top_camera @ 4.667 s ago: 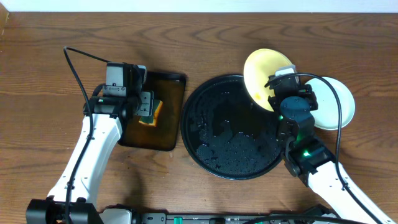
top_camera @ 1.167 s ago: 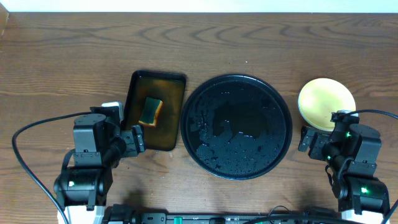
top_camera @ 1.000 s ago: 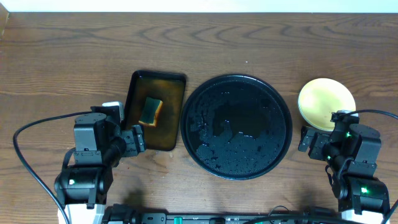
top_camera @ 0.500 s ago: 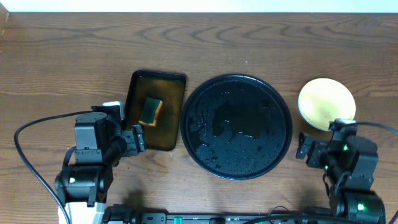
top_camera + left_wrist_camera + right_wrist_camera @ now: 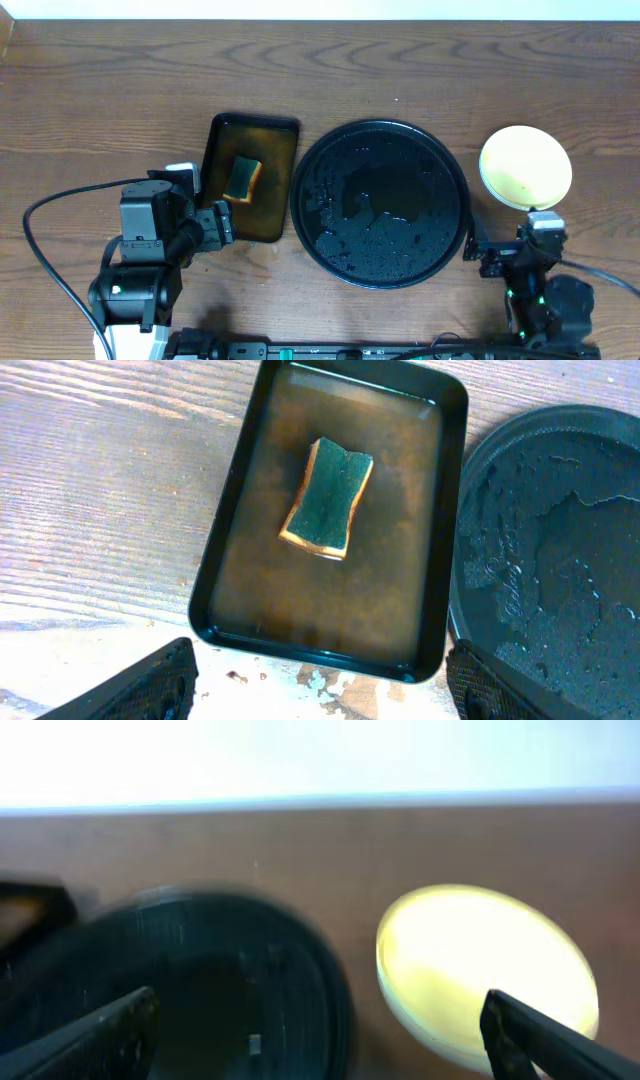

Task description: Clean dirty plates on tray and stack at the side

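The round black tray (image 5: pixel 380 205) sits mid-table, wet and with no plate on it; it also shows as the tray (image 5: pixel 560 560) and, blurred, as the tray (image 5: pixel 190 980). A pale yellow plate (image 5: pixel 525 167) lies on the table to the tray's right, seen as the plate (image 5: pixel 490 960) in the right wrist view. My right gripper (image 5: pixel 503 252) is open and empty, just in front of the plate and apart from it; its jaws frame the right gripper (image 5: pixel 320 1040) view. My left gripper (image 5: pixel 220 223) is open and empty, at the front edge of the brown tray; the left gripper (image 5: pixel 320 690) holds nothing.
A dark brown rectangular tray (image 5: pixel 225 205) of murky water lies left of the round tray, with a green and yellow sponge (image 5: pixel 241 178) in it, also seen as the sponge (image 5: pixel 328 512). Small wet spots and crumbs lie on the wood in front of it.
The right arm has pulled back toward the table's front, away from the yellow plate that it held earlier. The left arm has left the sponge and has stayed still for the last second.
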Robot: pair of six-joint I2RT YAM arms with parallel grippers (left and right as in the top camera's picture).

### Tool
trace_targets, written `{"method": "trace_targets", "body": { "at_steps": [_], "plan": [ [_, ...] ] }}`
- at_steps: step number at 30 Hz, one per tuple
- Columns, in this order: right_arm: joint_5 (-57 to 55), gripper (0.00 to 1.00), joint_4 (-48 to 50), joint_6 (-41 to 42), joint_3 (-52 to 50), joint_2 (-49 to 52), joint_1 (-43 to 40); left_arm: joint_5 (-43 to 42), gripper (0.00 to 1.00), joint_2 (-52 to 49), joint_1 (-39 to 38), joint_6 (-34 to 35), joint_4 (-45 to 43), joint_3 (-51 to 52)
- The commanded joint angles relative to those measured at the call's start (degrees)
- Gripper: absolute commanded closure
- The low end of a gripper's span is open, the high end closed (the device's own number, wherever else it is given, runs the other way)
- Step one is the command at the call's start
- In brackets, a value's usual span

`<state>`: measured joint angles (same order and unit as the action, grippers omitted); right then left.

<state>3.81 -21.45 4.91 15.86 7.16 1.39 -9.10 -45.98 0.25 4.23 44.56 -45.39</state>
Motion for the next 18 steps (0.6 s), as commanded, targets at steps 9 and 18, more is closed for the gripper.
{"method": "trace_targets", "body": {
  "at_steps": [9,18],
  "plan": [
    [-0.59,0.01,24.65,-1.38,-14.99,-6.88,0.55,-0.76,0.20,0.00,-0.11,-0.79,-0.02,0.17],
    [-0.35,0.01,17.33,-7.13,-15.54,-6.86,1.05,-0.76,0.20,-0.02,-0.11,-0.79,-0.02,0.17]
  ]
}}
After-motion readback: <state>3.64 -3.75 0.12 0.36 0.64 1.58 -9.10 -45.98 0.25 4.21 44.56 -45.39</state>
